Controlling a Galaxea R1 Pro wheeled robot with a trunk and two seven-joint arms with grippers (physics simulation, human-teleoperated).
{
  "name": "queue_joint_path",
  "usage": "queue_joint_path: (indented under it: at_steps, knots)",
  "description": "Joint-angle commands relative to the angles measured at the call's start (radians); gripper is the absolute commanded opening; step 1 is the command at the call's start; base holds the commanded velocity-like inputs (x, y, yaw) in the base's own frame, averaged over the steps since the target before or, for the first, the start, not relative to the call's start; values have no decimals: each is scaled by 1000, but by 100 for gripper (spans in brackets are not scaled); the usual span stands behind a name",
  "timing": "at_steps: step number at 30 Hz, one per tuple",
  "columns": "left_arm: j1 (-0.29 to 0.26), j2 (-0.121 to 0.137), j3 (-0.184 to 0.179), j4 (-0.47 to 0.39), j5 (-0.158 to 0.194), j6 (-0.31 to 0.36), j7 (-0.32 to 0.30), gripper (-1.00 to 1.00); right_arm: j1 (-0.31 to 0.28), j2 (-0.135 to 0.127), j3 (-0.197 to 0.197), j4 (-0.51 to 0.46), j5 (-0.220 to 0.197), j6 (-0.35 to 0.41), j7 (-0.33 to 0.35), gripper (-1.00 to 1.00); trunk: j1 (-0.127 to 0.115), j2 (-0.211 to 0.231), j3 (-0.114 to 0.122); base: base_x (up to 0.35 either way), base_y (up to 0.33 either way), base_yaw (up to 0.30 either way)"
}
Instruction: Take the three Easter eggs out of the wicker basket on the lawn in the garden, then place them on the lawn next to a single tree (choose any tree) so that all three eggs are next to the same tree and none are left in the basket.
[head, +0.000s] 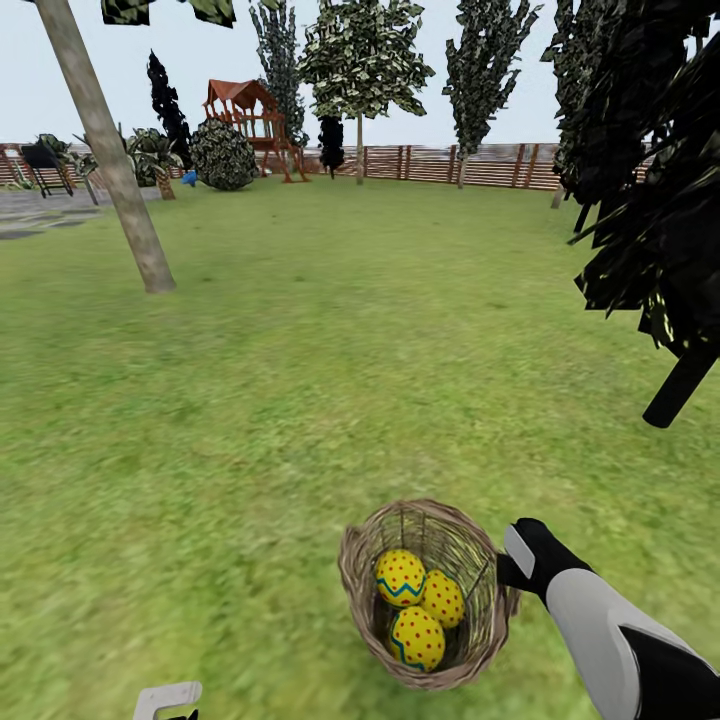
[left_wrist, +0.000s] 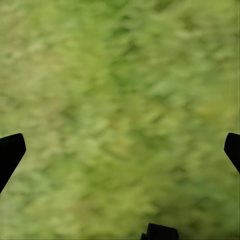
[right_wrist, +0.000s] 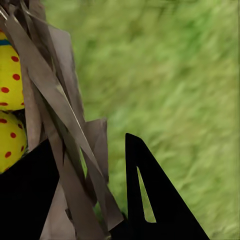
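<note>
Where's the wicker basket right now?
In the head view the wicker basket is held above the lawn low and right of centre, all three Easter eggs inside, with the right gripper at its right rim.

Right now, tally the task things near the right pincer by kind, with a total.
Easter eggs: 3, all inside the basket
Wicker basket: 1
Total: 4
</note>
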Motion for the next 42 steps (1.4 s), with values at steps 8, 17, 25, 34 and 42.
queue_joint_path:
  at_steps: [8, 17, 25, 34, 42]
  knots:
    - [0, 0, -1, -1, -3, 6, 3, 100, 0, 8, -3, -2, 3, 5, -4, -100, -31, 56, 24, 0, 0, 0]
    - [0, 0, -1, 0, -4, 6, 3, 100, 0, 13, -3, -3, 4, 5, -5, -100, -65, 119, 53, 0, 0, 0]
    - [-1, 0, -1, 5, -4, 6, 4, 100, 0, 23, -3, -7, 5, 3, -5, -100, -96, 175, 78, 0, 0, 0]
    - [-2, 0, -1, 71, -4, 6, 5, 100, 0, 31, -1, -13, 6, 2, -2, -100, -130, 238, 106, 0, 0, 0]
    - [-3, 0, -1, 72, -4, 6, 5, 100, 0, 32, -1, -17, 6, 0, 0, -100, -161, 294, 131, 0, 0, 0]
